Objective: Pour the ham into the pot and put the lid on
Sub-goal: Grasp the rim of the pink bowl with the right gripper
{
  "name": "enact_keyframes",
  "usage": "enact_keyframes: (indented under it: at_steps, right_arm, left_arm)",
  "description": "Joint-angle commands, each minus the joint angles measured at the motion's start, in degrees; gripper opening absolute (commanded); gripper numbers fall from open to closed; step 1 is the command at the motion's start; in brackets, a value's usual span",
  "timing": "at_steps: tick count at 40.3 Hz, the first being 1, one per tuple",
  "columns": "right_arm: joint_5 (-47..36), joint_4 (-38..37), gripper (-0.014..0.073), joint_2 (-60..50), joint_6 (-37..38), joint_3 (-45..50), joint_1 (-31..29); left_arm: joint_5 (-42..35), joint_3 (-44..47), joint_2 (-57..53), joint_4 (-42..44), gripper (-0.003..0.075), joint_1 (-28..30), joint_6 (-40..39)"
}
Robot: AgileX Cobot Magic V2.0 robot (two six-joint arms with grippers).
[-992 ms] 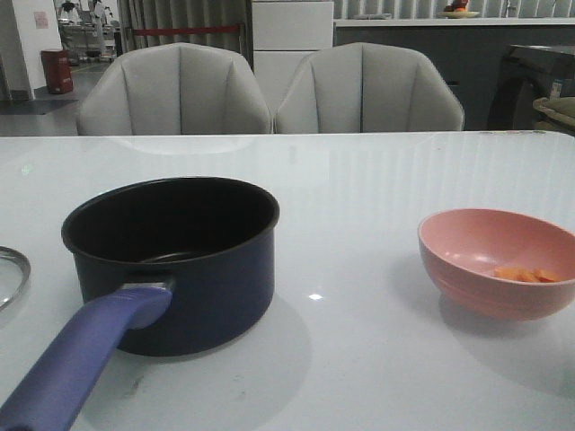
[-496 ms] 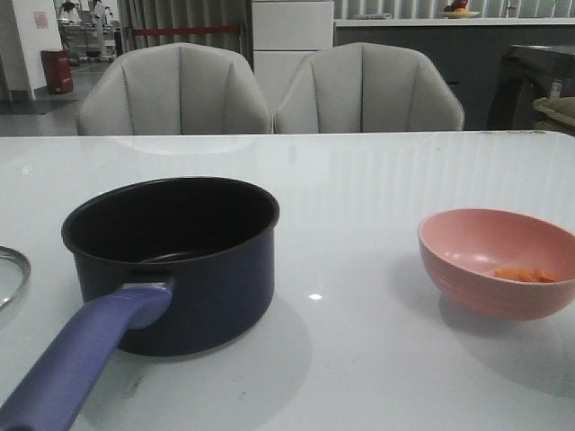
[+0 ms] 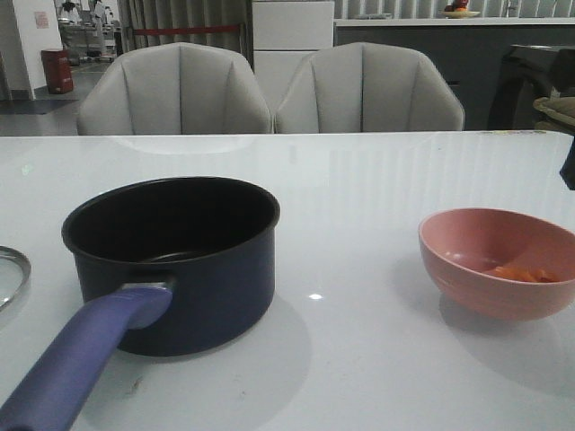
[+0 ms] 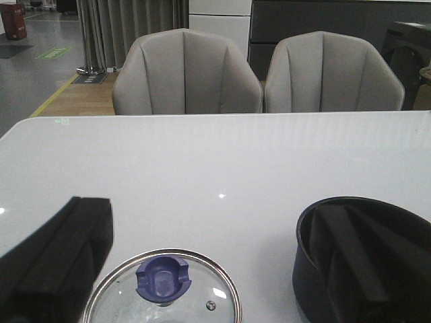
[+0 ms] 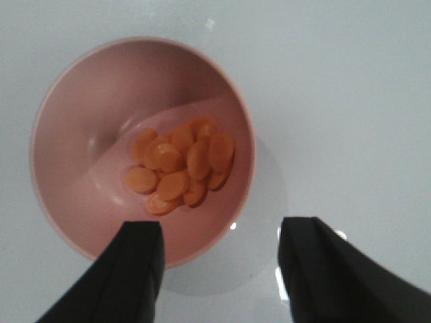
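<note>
Right hand (image 5: 219, 269) arrived, open, above ham (image 5: 180, 169).

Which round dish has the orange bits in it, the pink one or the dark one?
The pink bowl holds the orange ham pieces. The dark navy pot with the long purple handle looks empty inside.

Left tool (image 4: 202, 269) jaws spread, right tool (image 5: 219, 269) jaws spread, empty

Soft, even overhead light is reflected as small glints on the glossy tabletop (image 3: 377, 197); faint shadows are cast; the jaws are blurred.
</note>
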Motion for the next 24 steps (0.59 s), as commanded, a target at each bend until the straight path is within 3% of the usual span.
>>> enact_keyframes:
  at_steps: [1, 5, 21, 24]
  right_arm:
    - [0.66, 3.71, 0.0486, 2.27, -4.03, -4.42, -2.34]
    - [0.06, 7.54, 0.0486, 5.6, -8.84, -5.77, -2.89]
    - [-1.61, 7.74, 0.0484, 16.29, -9.86, -10.09, -4.0]
    - [-1.77, 7.79, 0.0448, 17.52, -9.86, -10.8, -4.0]
  left_arm:
    - [-4.74, -1.6, 0.61, -0.09, 0.0637, -0.45, -0.51]
    - [-4.74, -1.6, 0.61, -0.09, 0.0637, -0.45, -0.51]
    - [-4.74, -1.6, 0.61, -0.09, 0.0637, -0.45, -0.51]
    - [-4.74, -1.6, 0.61, -0.09, 0.0637, -0.45, -0.51]
